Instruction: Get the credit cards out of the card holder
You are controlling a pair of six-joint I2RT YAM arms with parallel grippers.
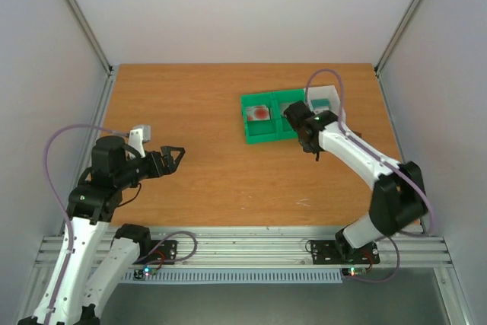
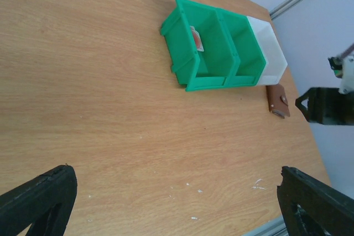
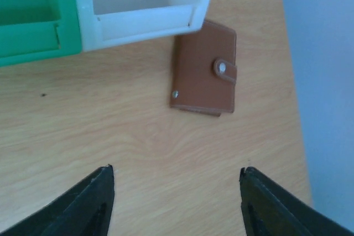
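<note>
Wooden bench (image 1: 190, 112). Right claw (image 3: 176, 172) hangs spread and empty, card holder (image 3: 203, 70) lying shut just ahead of it beside the white tray (image 3: 138, 17). Left claw (image 2: 176, 169) spread too. Red-blot card (image 1: 259, 112) sits in the green tray (image 1: 245, 119), teal card (image 1: 323, 102) in the white, but barely begun I'd say.

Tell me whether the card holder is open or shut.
Shut. The card holder lies folded flat beside the white tray, only its brown outside showing, its tab wrapped over the front face.
</note>
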